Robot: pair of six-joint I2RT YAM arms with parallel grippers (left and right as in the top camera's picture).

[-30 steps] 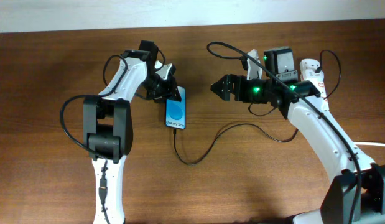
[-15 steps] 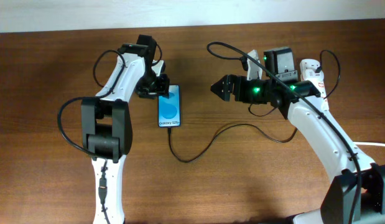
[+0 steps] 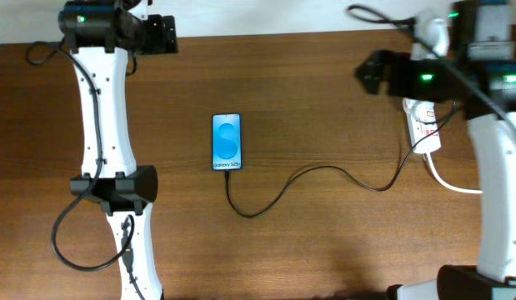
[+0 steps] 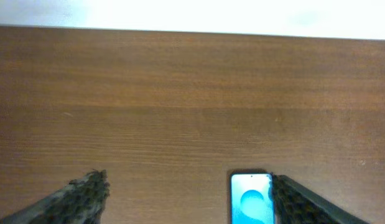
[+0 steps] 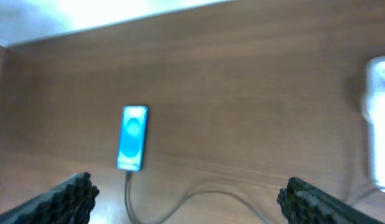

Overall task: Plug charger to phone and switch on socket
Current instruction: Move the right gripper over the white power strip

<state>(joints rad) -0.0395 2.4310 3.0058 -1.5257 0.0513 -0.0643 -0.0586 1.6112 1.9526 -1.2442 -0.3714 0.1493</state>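
Observation:
The phone point(image 3: 226, 142) lies flat mid-table with its blue screen lit, and shows too in the left wrist view point(image 4: 250, 199) and the right wrist view point(image 5: 132, 137). The charger point(image 3: 324, 169), a thin black cable, meets the phone's bottom edge, loops toward the front and runs right to the socket point(image 3: 424, 127). The cable also crosses the right wrist view as the charger point(image 5: 198, 191). The socket is a white strip with red switches at the right, a blurred white block point(image 5: 379, 124) in the right wrist view. My left gripper point(image 3: 162, 34) point(image 4: 189, 190) hangs open at the back left, holding nothing. My right gripper point(image 3: 368, 73) point(image 5: 189, 196) is open, just left of the socket.
A thick white cord point(image 3: 453, 185) leaves the socket toward the right edge. The table's back edge meets a pale wall point(image 4: 192, 12). The left arm's base link point(image 3: 116, 187) stands left of the phone.
My left gripper has opened, let go of the phone and pulled away to the back left. The phone slid slightly left and straightened. My right arm drew back toward the socket.

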